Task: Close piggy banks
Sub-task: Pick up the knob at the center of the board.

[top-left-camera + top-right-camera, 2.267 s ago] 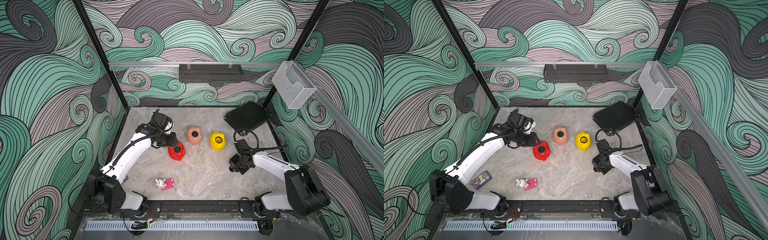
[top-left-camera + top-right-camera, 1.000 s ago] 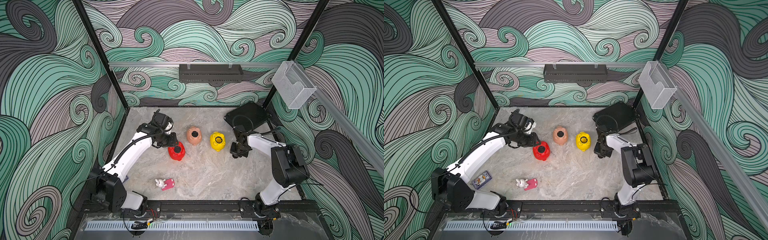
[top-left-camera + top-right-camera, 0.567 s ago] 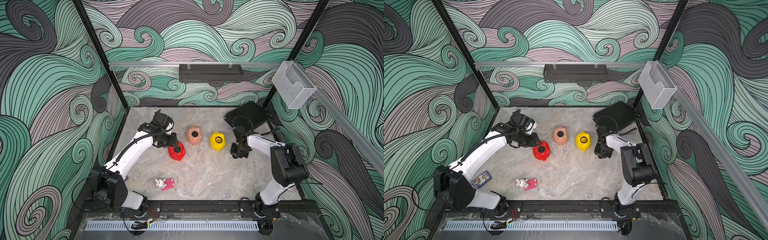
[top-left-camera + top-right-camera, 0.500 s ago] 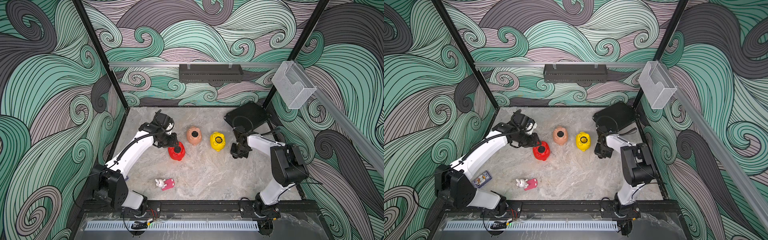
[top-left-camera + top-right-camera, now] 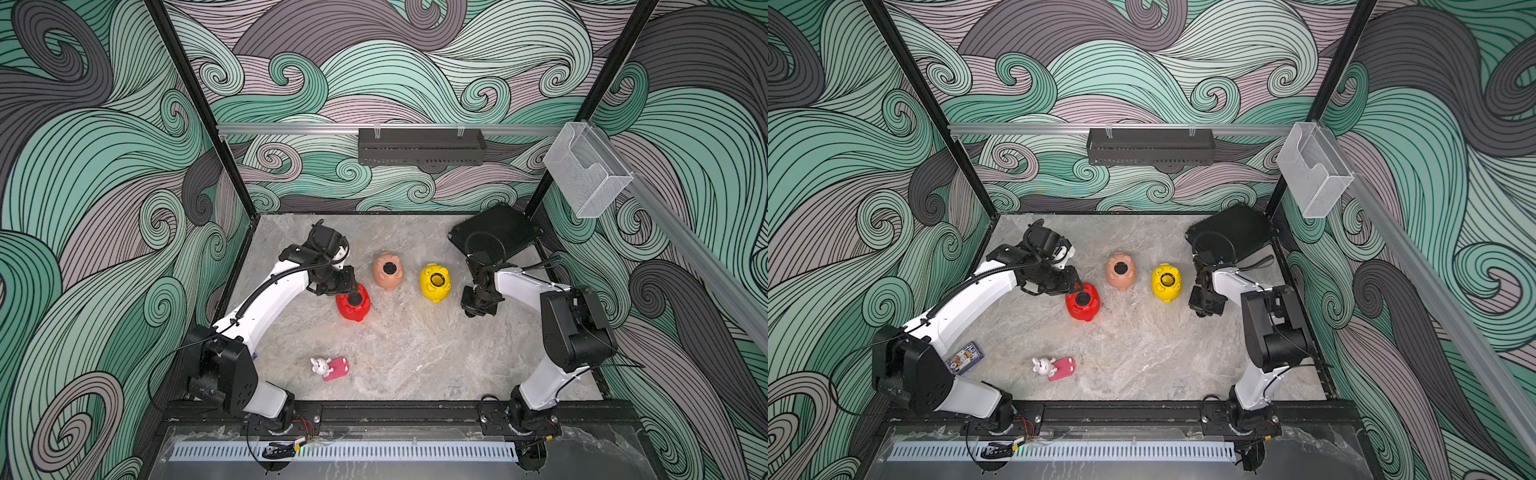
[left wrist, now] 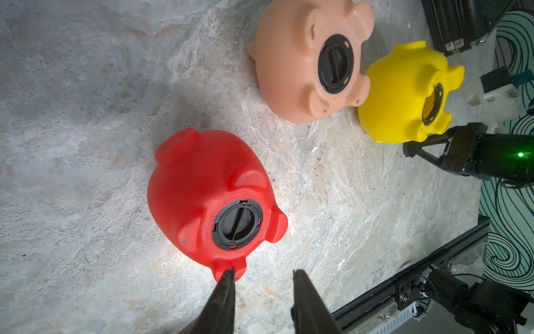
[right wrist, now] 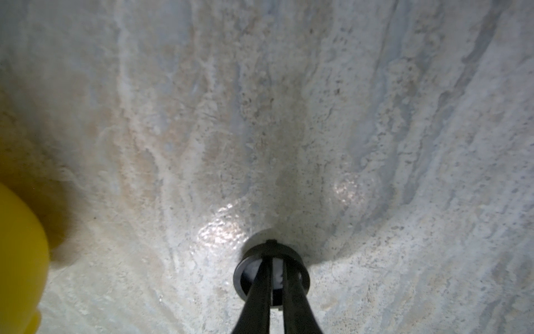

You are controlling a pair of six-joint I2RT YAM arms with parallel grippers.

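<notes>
Right gripper (image 7: 273, 267) clamped on black plug (image 7: 242, 274), yellow pig (image 5: 434, 282) unplugged
Plug sits on the table (image 5: 415, 353) right of centre, about midway between the near and far edges; yellow pig is just beside it, to the gripper's left and slightly farther back, belly hole up. Right arm is nearer, so likely lift, shift left, lower onto the hole. Red pig (image 6: 202, 188) and peach pig (image 6: 289, 72) already plugged. Left gripper (image 6: 263, 273) fingers a little apart, empty, just by the red pig's foot

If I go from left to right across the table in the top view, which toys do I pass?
In a top view: white bunny → red pig → peach-pink pig → yellow pig.
</notes>
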